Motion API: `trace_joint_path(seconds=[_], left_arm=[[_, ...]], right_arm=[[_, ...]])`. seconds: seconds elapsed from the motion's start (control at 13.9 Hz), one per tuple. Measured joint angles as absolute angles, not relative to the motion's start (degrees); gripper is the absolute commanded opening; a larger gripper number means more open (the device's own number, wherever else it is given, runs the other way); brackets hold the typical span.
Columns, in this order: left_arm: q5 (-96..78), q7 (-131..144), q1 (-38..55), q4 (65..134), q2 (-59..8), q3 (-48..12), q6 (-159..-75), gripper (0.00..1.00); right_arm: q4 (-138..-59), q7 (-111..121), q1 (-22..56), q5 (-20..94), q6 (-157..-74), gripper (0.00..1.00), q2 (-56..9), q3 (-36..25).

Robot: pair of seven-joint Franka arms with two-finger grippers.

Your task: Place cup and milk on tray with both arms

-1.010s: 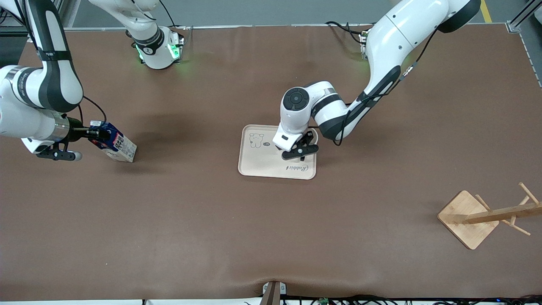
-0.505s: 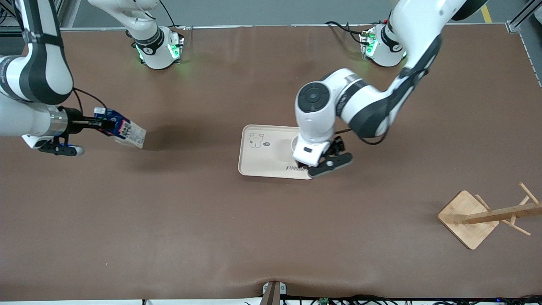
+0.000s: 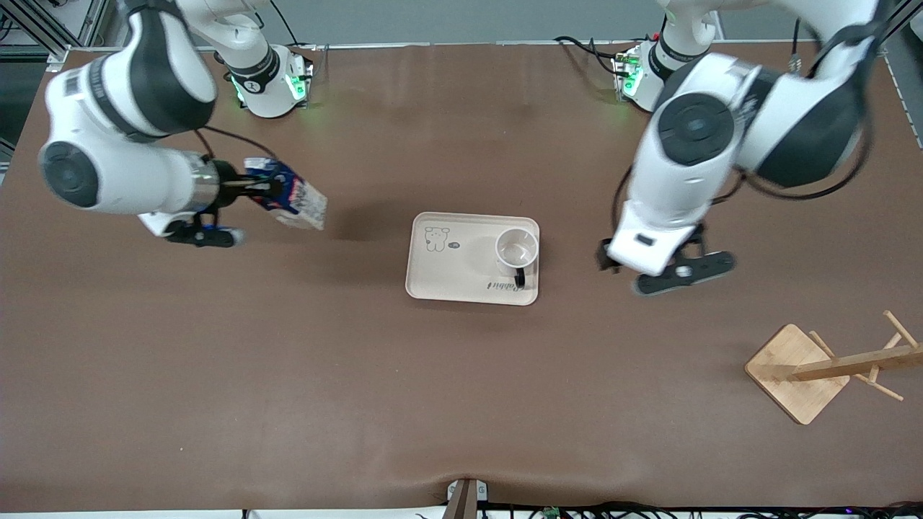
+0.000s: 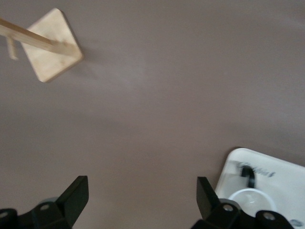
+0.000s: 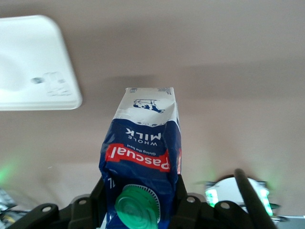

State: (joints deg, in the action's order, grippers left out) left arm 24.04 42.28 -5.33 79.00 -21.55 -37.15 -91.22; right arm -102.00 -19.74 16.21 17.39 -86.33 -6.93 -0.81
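The white cup [image 3: 516,250] stands upright on the cream tray [image 3: 447,270], at the tray's end toward the left arm, with its black handle pointing at the front camera. My left gripper [image 3: 629,265] is open and empty, up over the bare table beside the tray, toward the left arm's end. Its wrist view shows the spread fingertips [image 4: 76,196], the cup [image 4: 250,198] and the tray [image 4: 281,171]. My right gripper [image 3: 259,189] is shut on the blue milk carton [image 3: 292,198] near its green cap [image 5: 139,207]. It holds the carton tilted in the air over the table, toward the right arm's end of the tray.
A wooden rack with a square base [image 3: 797,371] stands near the left arm's end, nearer to the front camera; it also shows in the left wrist view [image 4: 50,45]. The arm bases [image 3: 274,83] stand along the table's edge farthest from the camera.
My left gripper has let go of the cup, risen and swung off the tray toward the left arm's end. My right gripper has lifted the milk and carried it toward the tray.
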Motion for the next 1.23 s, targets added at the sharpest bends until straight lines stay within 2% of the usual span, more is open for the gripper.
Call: trace_joint_path(seconds=[0.29,0.58,0.72,0.87,1.15,1.23], left_arm=[[20.0,32.1,-13.0,79.0,-17.1,-37.1,-89.0,1.0],[18.4,28.3,-17.1,79.0,-14.8,-37.1,-88.9,1.0],[17.5,26.1,-16.9,79.0,-13.1,-36.1,-88.9,1.0],[14.1,22.9,-14.4,79.4,-10.3,-30.7,-88.6,1.0],[8.3,12.1,-7.9,82.1,-5.0,-17.2,-87.9,1.0],[7.3,10.2,-5.6,82.6,-3.9,-13.7,-87.2,1.0]], right_arm=[[-94.0,-26.7,23.1,25.1,-88.5,0.21,-14.1,-0.8],[-91.6,-30.9,29.6,25.5,-100.6,0.21,-21.7,-0.8],[-90.9,-31.0,31.4,25.5,-103.2,0.21,-24.6,-0.9],[-89.4,-31.0,32.6,24.3,-103.6,0.22,-26.6,-0.9],[-87.8,-31.0,34.5,21.2,-103.6,0.32,-28.9,-1.0],[-87.7,-31.0,34.9,21.0,-103.8,0.43,-29.4,-1.0]])
